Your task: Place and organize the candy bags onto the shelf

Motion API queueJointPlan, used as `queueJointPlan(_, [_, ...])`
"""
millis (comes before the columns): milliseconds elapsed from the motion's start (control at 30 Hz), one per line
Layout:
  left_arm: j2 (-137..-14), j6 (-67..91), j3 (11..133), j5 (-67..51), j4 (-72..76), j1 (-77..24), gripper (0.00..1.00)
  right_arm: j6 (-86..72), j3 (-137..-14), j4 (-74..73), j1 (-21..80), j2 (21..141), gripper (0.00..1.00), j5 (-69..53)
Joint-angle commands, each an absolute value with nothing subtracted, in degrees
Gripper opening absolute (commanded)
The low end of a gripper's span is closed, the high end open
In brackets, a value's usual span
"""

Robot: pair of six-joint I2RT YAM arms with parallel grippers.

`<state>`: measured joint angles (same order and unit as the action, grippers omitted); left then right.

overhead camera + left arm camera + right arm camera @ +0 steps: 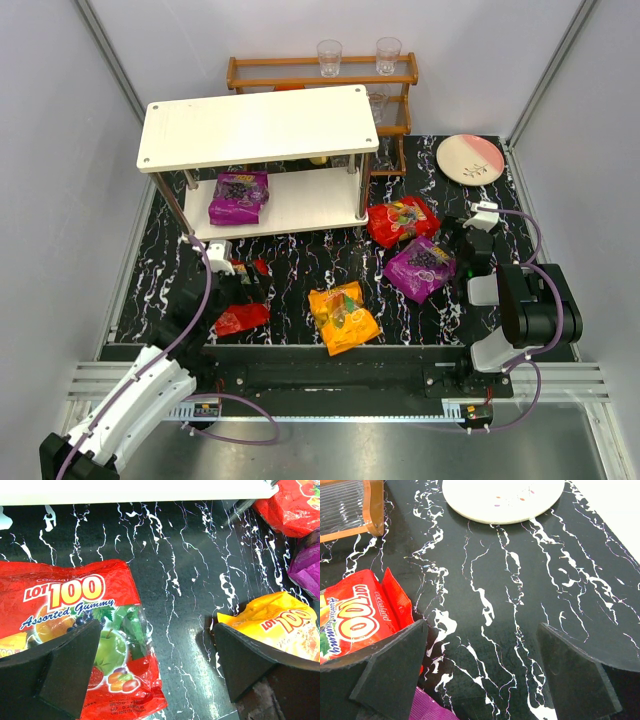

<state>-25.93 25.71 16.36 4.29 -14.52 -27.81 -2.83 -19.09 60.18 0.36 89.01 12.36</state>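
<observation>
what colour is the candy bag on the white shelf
Purple glossy plastic bag; best in top external view.

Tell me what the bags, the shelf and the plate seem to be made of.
Bags: thin plastic film, glossy; it crinkles and glints.
Shelf: flat white boards, perhaps laminated wood, matte; shiny silver legs look metal.
Plate: probably ceramic or melamine; smooth, pale, faint sheen.

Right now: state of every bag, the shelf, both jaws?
Shelf, upright, one bag on lower tier.
Purple bag, on that lower tier.
Left red bag, on table, unheld.
Orange bag, on table.
Right red bag, on table.
Second purple bag, on table.
Glasses, upright on rack.
Left jaws, open, empty.
Right jaws, open, empty.
</observation>
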Motion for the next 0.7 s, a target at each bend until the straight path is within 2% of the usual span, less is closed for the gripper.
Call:
queueJointPlan(0, [-25.7, 25.5, 18.2, 5.2, -12.7, -28.0, 0.99, -2.0, -20.5, 62.6, 0.4, 89.0, 1.0, 11.8])
queueJointPlan(667, [-26.3, 25.2, 17.9, 5.6, -12.2, -28.1, 0.99, -2.1, -20.5, 62.7, 0.3, 89.0, 1.0, 11.8])
